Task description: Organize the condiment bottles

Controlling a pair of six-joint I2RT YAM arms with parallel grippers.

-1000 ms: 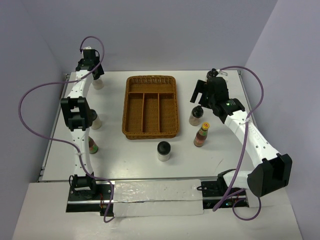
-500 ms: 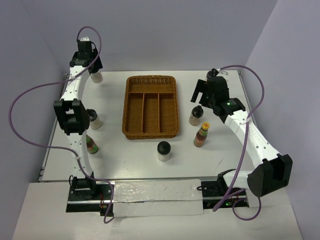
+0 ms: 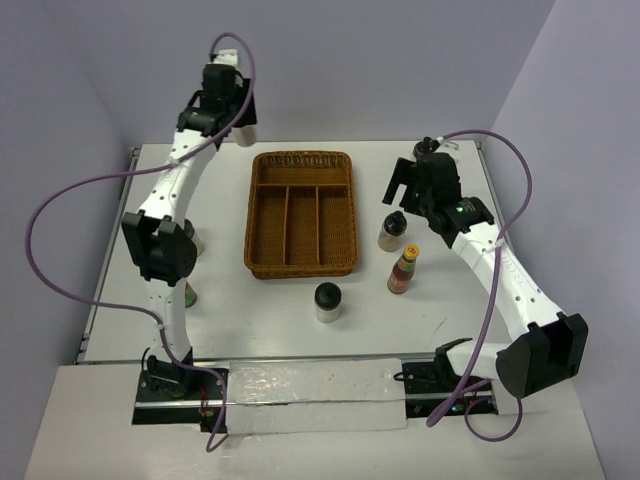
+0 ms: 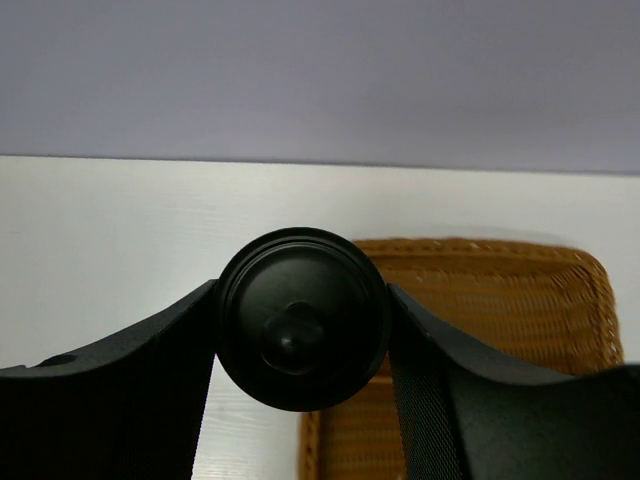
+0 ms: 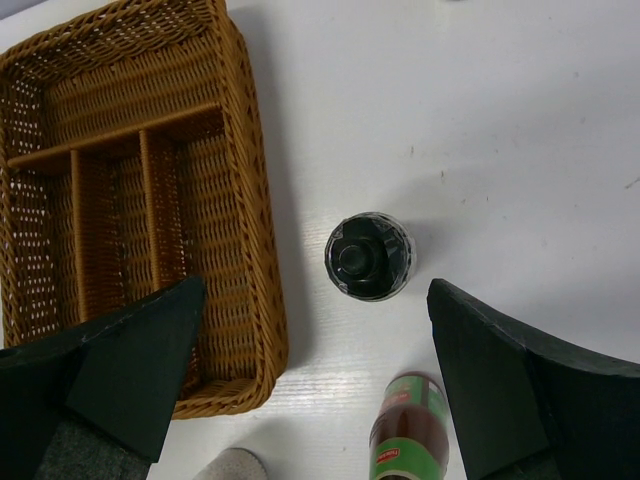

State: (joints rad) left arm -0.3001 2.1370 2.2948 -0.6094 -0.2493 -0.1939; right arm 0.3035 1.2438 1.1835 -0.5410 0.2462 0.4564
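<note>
My left gripper (image 3: 232,112) is shut on a squat whitish bottle (image 3: 245,129) and holds it in the air beyond the far-left corner of the wicker tray (image 3: 262,215). In the left wrist view its black cap (image 4: 300,318) sits clamped between my fingers, with the tray (image 4: 500,300) below. My right gripper (image 3: 400,192) is open over a squat black-capped bottle (image 3: 392,232), seen from above in the right wrist view (image 5: 367,256) and untouched by the open right gripper (image 5: 315,295). A reddish-brown bottle (image 3: 404,270) stands just nearer, its label in the right wrist view (image 5: 410,440).
Another squat bottle (image 3: 327,301) stands in front of the tray. On the left, a squat bottle (image 3: 196,240) and a reddish-brown bottle (image 3: 189,294) are partly hidden by my left arm. The tray's compartments (image 5: 110,210) hold nothing.
My left gripper lifted the squat bottle from the far-left corner and carried it up and right toward the tray's far end. The right arm has barely moved.
</note>
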